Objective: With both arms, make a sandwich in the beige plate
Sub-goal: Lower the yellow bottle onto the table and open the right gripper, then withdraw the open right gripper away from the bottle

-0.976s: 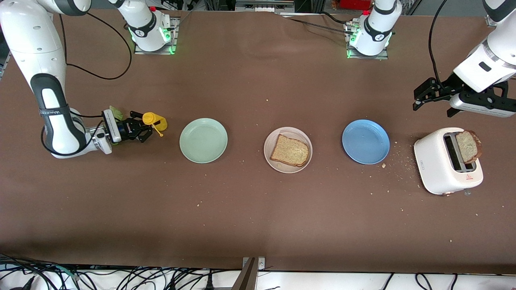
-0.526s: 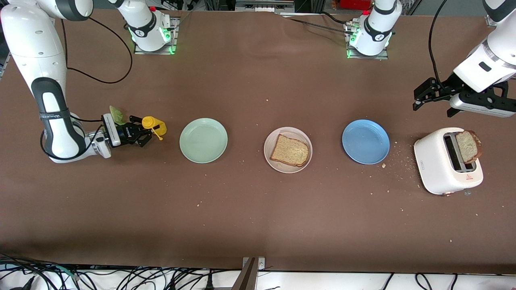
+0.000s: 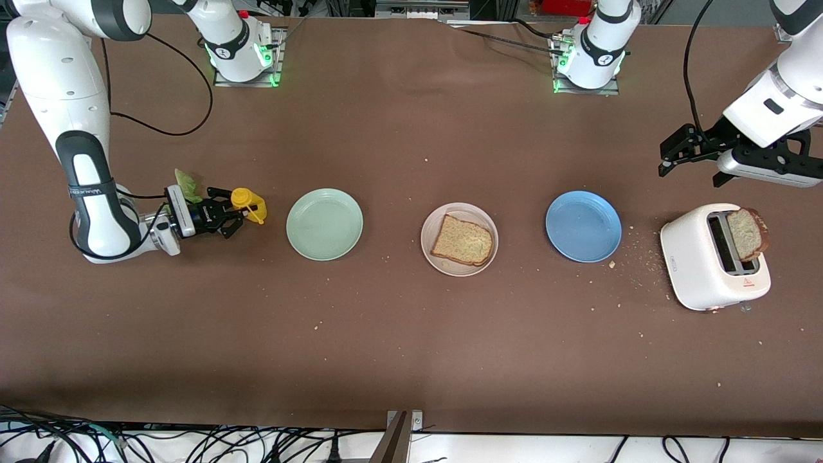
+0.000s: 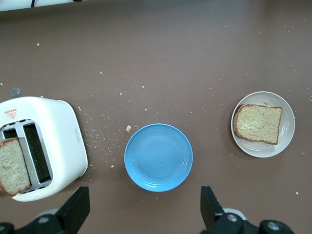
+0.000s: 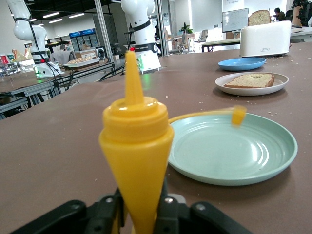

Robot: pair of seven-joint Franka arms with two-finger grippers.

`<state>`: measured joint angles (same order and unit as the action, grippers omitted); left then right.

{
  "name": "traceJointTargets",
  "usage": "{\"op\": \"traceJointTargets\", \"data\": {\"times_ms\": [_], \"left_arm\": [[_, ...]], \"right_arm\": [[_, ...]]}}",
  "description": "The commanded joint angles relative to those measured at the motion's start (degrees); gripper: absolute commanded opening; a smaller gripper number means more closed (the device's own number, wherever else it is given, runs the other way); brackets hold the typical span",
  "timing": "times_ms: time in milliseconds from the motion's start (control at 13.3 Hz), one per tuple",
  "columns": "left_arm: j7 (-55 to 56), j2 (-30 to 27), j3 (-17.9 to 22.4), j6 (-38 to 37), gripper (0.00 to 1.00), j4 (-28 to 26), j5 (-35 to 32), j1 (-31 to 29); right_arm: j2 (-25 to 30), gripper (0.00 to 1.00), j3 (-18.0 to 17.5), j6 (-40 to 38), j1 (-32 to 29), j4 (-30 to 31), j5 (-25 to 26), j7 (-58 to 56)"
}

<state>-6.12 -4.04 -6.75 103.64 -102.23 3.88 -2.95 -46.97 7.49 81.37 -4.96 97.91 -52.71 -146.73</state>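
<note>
While one bread slice (image 3: 462, 240) lies on the beige plate (image 3: 491, 226), the right gripper (image 3: 226, 211) is releasing a yellow sauce bottle (image 3: 247, 202) beside the mint plate (image 3: 324, 224). Over the toaster (image 3: 710, 263), the left gripper (image 3: 672, 154) waits, jaws wide.

Bread slice (image 3: 462, 241) on plate (image 3: 437, 222), between two plates.

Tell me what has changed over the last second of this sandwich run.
The right gripper, now opening on the yellow squeeze bottle, shifted slightly toward the mint-green plate, uncovering more of the lettuce leaf beside its wrist. The left gripper is open and waits above the table, up beside the toaster. The bread slice on the beige plate, the slice in the toaster and the blue plate have not moved.
</note>
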Motion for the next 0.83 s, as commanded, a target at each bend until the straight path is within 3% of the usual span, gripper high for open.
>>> {"op": "traceJointTargets", "data": {"times_ms": [0, 225, 751], "left_arm": [[-1.18, 0.00, 0.07, -0.81, 1.00, 0.72, 1.65, -0.39], [-1.18, 0.09, 0.07, -0.81, 1.00, 0.72, 1.74, -0.39], [-1.18, 0.09, 0.07, -0.81, 1.00, 0.72, 1.74, -0.39]], "right_arm": [[-1.37, 0.89, -0.29, -1.39, -0.40, -2.28, 0.51, 1.88], [-1.19, 0.98, 0.41, -1.74, -0.75, -2.46, 0.86, 4.43], [-0.14, 0.98, 10.60, -4.02, -0.49, -12.10, 9.81, 17.86]]}}
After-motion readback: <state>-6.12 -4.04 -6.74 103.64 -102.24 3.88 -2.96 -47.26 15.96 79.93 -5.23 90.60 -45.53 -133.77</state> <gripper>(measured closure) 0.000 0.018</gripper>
